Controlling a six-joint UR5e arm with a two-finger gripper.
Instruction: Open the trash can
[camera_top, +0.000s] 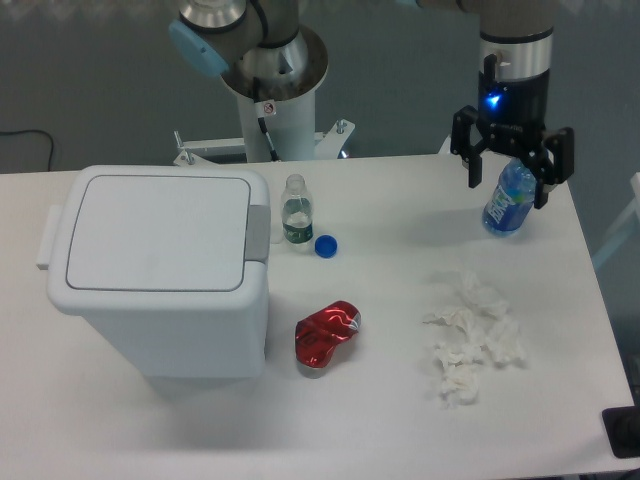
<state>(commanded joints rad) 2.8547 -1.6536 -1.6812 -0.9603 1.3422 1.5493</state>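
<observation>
The trash can is a large white bin at the left of the table, its flat lid down and its grey push tab on the right edge. My gripper hangs at the far right of the table, well away from the bin. Its black fingers are spread, well above the height of a blue-labelled bottle that stands on the table. I cannot see the fingers touching the bottle.
A small clear bottle without its cap stands just right of the bin's tab, with a blue cap beside it. A crushed red can lies at centre front. Crumpled white tissues lie at right front.
</observation>
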